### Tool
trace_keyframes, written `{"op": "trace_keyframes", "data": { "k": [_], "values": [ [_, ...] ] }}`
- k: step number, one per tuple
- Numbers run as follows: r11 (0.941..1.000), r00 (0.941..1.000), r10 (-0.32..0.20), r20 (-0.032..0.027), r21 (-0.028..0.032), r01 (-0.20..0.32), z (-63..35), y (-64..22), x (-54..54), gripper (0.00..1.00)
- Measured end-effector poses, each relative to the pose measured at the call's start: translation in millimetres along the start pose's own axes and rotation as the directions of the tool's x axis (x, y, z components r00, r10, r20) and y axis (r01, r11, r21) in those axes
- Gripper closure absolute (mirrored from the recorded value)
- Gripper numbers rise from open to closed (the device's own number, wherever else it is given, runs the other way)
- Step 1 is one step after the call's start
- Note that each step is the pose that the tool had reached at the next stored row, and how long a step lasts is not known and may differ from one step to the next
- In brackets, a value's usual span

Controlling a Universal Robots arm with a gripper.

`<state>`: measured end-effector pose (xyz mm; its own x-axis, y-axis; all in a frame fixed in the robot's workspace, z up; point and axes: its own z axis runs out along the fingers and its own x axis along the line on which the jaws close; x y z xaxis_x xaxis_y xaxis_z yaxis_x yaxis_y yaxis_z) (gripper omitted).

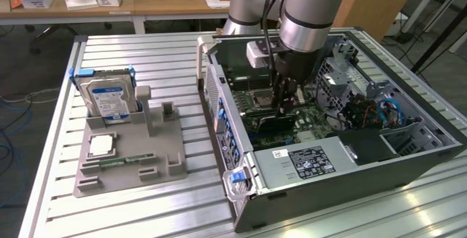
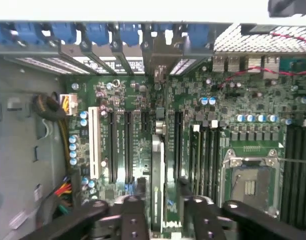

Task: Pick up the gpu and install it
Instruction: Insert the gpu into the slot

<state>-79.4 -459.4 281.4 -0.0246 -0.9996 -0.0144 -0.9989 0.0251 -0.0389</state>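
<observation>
The gpu point(image 1: 276, 124) is a thin black card standing on edge inside the open computer case point(image 1: 408, 156), low over the green motherboard point(image 1: 314, 120). My gripper point(image 1: 285, 108) reaches straight down into the case and is closing around the card's upper edge. In the wrist view the gpu point(image 2: 157, 170) appears edge-on as a slim strip between my black fingers point(image 2: 133, 215), with the gripper point(image 2: 160, 212) straddling it. The card runs along the motherboard in line with the long expansion slots point(image 2: 113, 145), its far end pointing at the rear bracket openings point(image 2: 158, 55).
A grey parts fixture point(image 1: 157, 145) on the slatted table holds the silver hard drive point(image 1: 108, 100), a processor chip point(image 1: 102, 145) and a green memory stick point(image 1: 124, 160). Inside the case are the power supply point(image 1: 307, 161), blue cables point(image 1: 390, 112), the processor socket point(image 2: 250, 180) and memory slots point(image 2: 295, 165).
</observation>
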Motion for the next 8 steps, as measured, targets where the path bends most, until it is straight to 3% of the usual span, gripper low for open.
{"op": "trace_keyframes", "data": {
  "k": [1,4,8],
  "values": [
    [1.0,1.0,0.0,0.0,0.0001,0.0,0.0,0.0,0.0,0.63],
    [1.0,1.0,0.0,-0.0001,0.0,0.0,0.0,0.0,0.0,0.8],
    [1.0,1.0,0.0,-0.0003,-0.0001,0.0,-0.1,0.0,0.0,0.89]
  ]
}}
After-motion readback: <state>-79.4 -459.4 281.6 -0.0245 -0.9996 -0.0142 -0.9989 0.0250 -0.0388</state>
